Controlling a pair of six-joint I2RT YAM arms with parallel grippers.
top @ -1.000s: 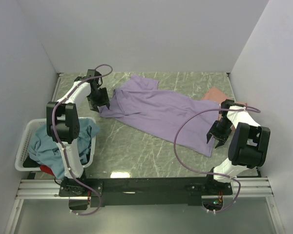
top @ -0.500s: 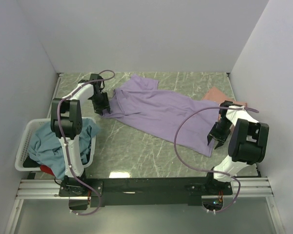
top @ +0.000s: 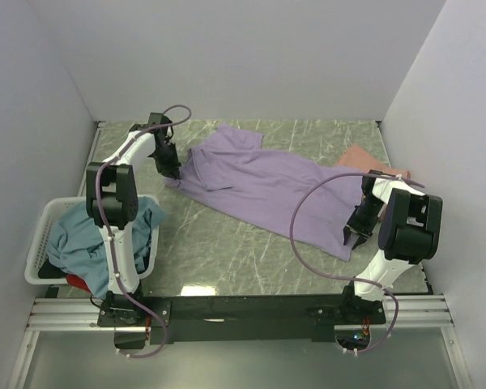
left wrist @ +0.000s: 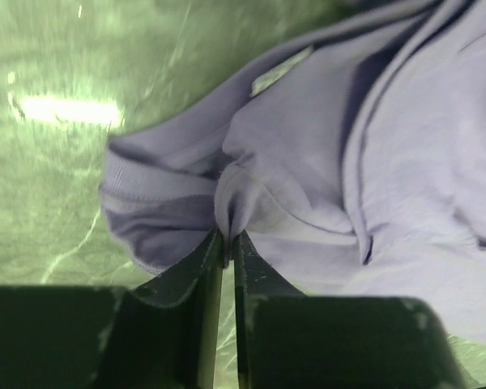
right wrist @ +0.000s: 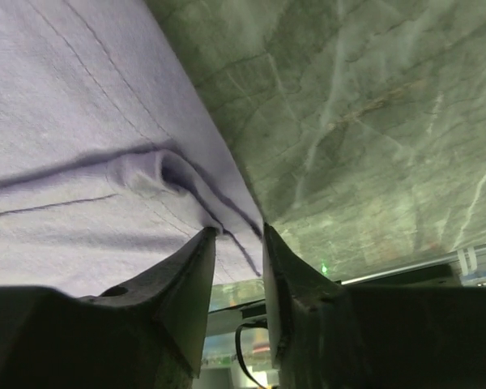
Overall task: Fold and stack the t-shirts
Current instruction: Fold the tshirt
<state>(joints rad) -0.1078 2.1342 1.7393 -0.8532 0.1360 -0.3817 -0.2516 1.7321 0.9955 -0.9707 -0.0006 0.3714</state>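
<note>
The left gripper (left wrist: 228,237) has just clamped the lavender t-shirt (top: 259,182) — spread right of the basket (top: 37,258) — while the right gripper (right wrist: 239,235) narrows astride its hem, unpinched; the fold looks imminent.

Four t-shirts — lavender (top: 259,182), salmon (top: 360,156), teal (top: 69,235), red (top: 77,282) — one white basket (top: 39,243), two arms (top: 113,211) (top: 405,227)

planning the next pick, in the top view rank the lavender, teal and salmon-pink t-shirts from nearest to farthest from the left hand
1. lavender t-shirt: mid-table, its left end pinched in the left hand.
2. teal t-shirt: in the white basket, at the near left.
3. salmon-pink t-shirt: across the table, at the right edge.
</note>
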